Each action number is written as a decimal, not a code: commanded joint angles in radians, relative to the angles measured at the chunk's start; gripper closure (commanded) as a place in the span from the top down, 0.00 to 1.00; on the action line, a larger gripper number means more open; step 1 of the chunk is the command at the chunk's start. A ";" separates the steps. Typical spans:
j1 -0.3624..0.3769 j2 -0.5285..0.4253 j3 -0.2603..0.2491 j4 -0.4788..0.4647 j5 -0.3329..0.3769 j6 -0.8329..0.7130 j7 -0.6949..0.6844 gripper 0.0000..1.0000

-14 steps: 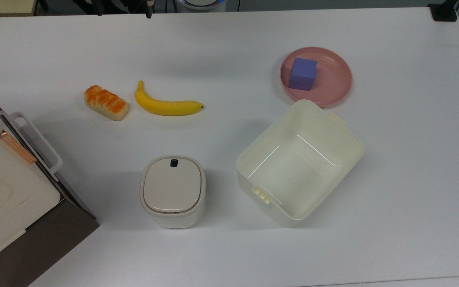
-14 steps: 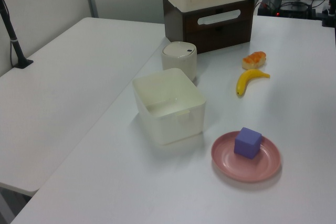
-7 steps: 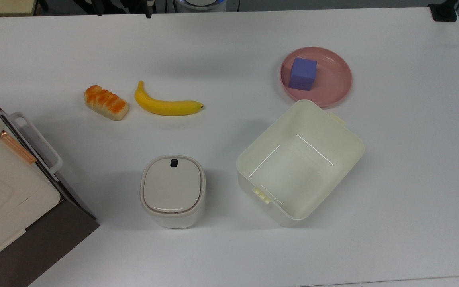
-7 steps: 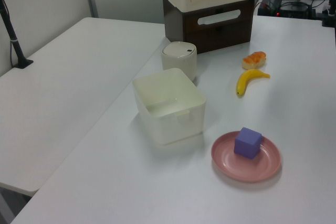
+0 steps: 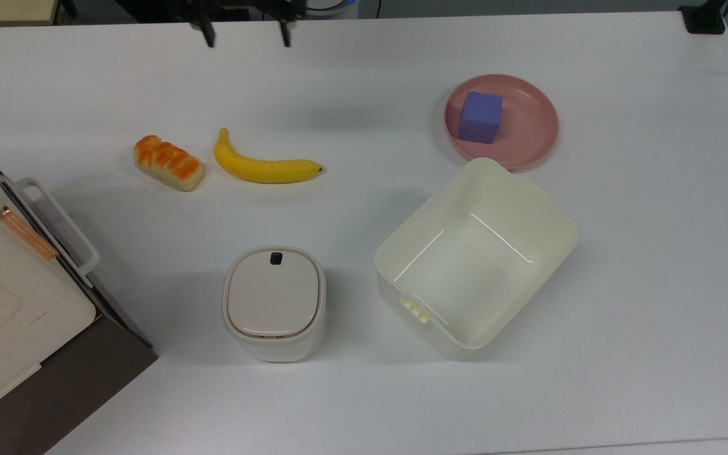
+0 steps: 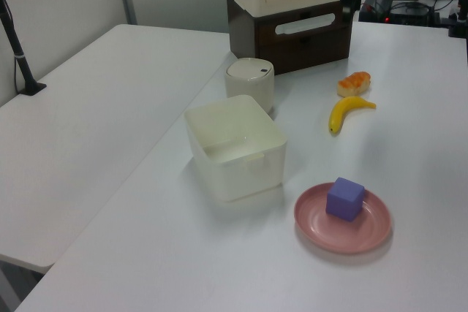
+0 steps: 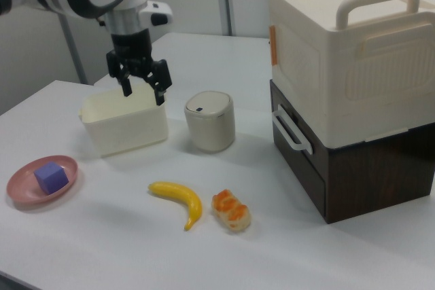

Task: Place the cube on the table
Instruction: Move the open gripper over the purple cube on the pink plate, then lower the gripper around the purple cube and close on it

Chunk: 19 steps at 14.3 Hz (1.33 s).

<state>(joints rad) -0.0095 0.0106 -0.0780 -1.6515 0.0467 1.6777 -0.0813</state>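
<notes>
Hovering above table point(image 5: 364, 76), jaws spread wide, holding nothing; cube point(image 5: 480, 117) resting on pink plate point(image 5: 531, 126).

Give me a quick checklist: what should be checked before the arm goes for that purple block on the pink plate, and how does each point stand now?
1. Gripper open and empty: ok, fingers spread, nothing between them.
2. Cube sits flat on the pink plate, uncovered: ok.
3. Gripper lined up above the cube: not ok, it hangs far toward the top view's left of the plate.
4. Nothing crowds the cube: ok; the cream box stands beside the plate.
5. Free spot on the table for setting it down: ok.
</notes>
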 commanded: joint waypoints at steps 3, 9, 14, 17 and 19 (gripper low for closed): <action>0.011 -0.018 0.147 -0.143 -0.031 0.147 0.110 1.00; 0.013 0.031 0.365 -0.169 -0.125 0.220 0.418 1.00; 0.069 0.089 0.469 -0.171 -0.189 0.221 0.716 1.00; 0.078 0.118 0.553 -0.183 -0.215 0.212 0.876 1.00; 0.106 0.124 0.564 -0.203 -0.237 0.215 0.951 1.00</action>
<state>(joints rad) 0.0639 0.1359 0.4674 -1.8157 -0.1488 1.8742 0.7500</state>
